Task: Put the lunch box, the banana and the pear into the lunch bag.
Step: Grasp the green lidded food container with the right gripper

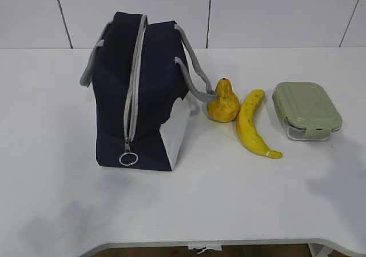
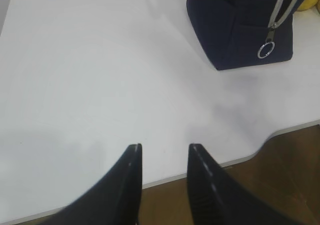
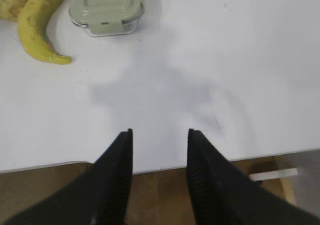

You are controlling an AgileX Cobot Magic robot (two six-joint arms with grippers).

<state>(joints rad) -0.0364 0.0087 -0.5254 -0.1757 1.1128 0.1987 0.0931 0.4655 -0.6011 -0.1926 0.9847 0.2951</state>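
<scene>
The navy lunch bag (image 1: pixel 143 91) stands on the white table, left of centre, its grey zipper open with the ring pull (image 1: pixel 128 158) at the front. The pear (image 1: pixel 223 101) sits just right of the bag, under a grey strap. The banana (image 1: pixel 253 124) lies right of the pear. The lunch box (image 1: pixel 306 109) with its sage-green lid is furthest right. Neither gripper shows in the exterior view. My left gripper (image 2: pixel 165 147) is open and empty over the table's front edge, well short of the bag (image 2: pixel 240 25). My right gripper (image 3: pixel 160 132) is open and empty, short of the banana (image 3: pixel 37 25) and lunch box (image 3: pixel 106 7).
The white table's front edge (image 1: pixel 229 244) has a curved cut-out; brown floor shows beyond it in both wrist views. A white panelled wall (image 1: pixel 229 11) stands behind the table. Bare table surface lies in front of the bag and the fruit.
</scene>
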